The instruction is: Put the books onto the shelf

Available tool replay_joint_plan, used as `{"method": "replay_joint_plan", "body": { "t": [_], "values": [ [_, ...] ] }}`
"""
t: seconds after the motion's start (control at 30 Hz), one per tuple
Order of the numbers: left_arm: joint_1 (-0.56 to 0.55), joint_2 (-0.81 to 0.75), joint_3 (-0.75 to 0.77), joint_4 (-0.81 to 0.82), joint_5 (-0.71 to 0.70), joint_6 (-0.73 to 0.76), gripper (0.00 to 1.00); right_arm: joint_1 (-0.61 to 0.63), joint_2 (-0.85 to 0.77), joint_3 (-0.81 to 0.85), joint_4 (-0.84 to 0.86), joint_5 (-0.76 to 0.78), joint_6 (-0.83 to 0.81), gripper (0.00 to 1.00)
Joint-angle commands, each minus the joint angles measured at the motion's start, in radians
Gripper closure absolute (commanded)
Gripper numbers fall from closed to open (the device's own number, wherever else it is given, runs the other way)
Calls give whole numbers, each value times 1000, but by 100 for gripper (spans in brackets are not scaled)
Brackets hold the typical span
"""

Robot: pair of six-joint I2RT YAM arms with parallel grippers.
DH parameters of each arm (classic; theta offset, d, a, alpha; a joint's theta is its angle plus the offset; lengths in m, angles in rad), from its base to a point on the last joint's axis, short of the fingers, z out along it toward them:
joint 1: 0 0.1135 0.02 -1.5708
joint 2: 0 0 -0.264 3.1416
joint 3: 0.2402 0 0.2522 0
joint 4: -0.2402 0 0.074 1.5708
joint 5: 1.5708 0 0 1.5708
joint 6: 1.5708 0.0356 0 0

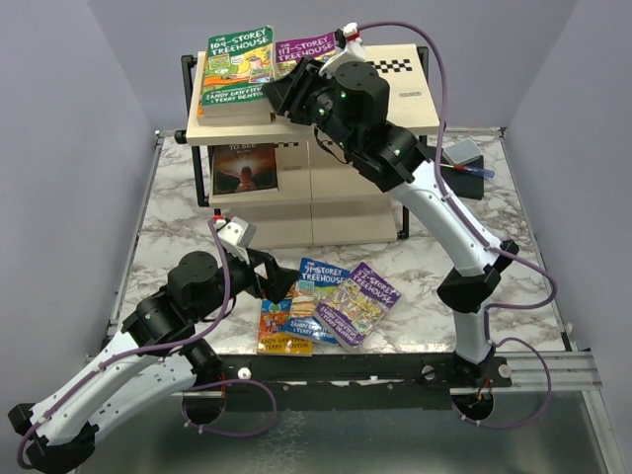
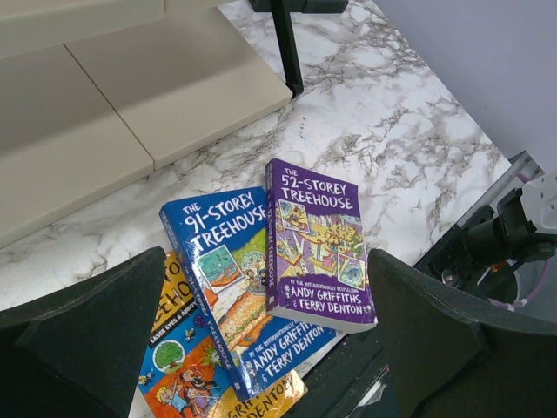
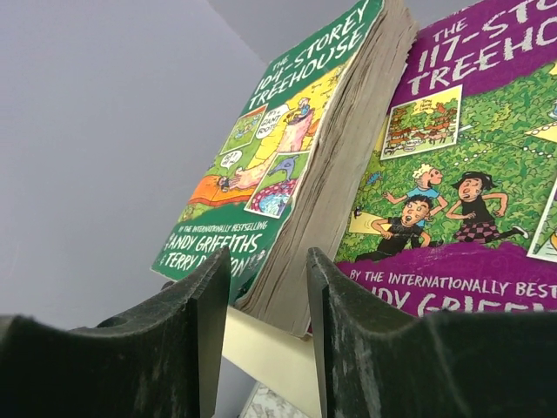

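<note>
On the shelf's (image 1: 395,94) top board lie a green book (image 1: 237,64) and a purple book (image 1: 304,51), side by side. My right gripper (image 1: 283,94) hovers at the board's front edge. In the right wrist view its jaws (image 3: 268,305) stand partly open and empty, with the green book's (image 3: 287,148) page edge just beyond the gap and the purple book (image 3: 461,157) to its right. A dark book (image 1: 244,168) sits on the middle tier. Three books lie fanned on the table: orange (image 1: 281,328), blue (image 1: 321,284), purple (image 1: 363,301). My left gripper (image 1: 265,278) hangs wide open above them (image 2: 265,348).
A small dark box with a grey top (image 1: 464,153) and a blue pen (image 1: 476,171) lie at the back right of the marble table (image 1: 168,227). The shelf's black frame leg (image 2: 287,48) stands near the fanned books. Grey walls close in on three sides.
</note>
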Motion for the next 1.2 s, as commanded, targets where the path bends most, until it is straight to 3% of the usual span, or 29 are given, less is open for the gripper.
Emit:
{"method": "replay_joint_plan", "body": {
  "t": [0.0, 0.63, 0.83, 1.17],
  "values": [
    [1, -10, -9, 19, -1, 4, 1, 8, 30, 28, 22, -45, 10, 58],
    [1, -9, -9, 19, -1, 5, 1, 13, 24, 28, 35, -55, 17, 63],
    [2, -8, -9, 19, -2, 5, 1, 14, -82, -66, 63, 9, -24, 55],
    [2, -1, -9, 18, -5, 6, 1, 13, -328, -290, 84, 204, -162, 57]
  ]
}}
